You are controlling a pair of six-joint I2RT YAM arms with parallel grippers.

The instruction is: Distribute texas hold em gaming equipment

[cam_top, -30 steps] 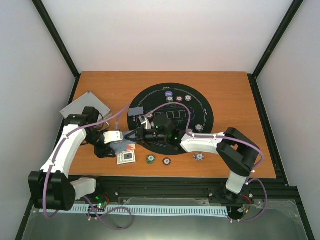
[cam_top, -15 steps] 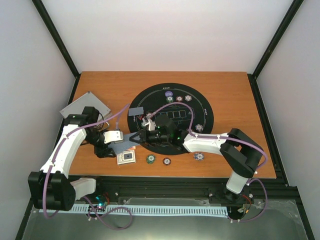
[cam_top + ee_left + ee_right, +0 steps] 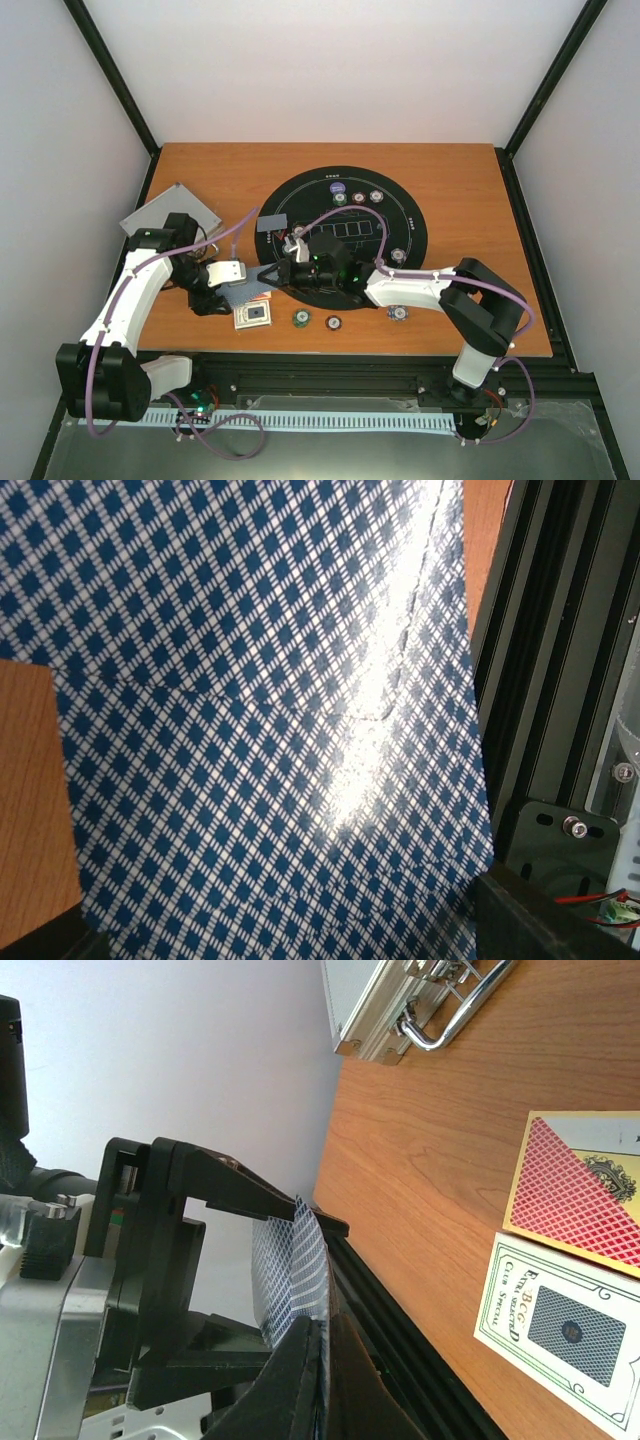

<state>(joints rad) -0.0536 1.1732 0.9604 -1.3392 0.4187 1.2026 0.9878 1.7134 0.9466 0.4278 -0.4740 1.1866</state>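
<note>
Maybe half done imo: chips (image 3: 358, 197) sit on the mat (image 3: 410, 220) + along the desk (image 3: 200, 170) near edge, one card (image 3: 271, 223) on the mat's left rim, but the deck (image 3: 290, 1270) hangs over the desk's near-left part, left end effector (image 3: 226, 298) clamped on it, right end effector (image 3: 322, 1335) pinched shut on its edge, so dealing's mostly left.

right fingers (image 3: 268, 276) barely moved on the cards (image 3: 237, 294), right elbow (image 3: 490, 305) swung slightly outward

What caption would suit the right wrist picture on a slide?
Right fingers pinch blue-checked cards held by the left fingers over a wooden table, a silver case behind.
</note>
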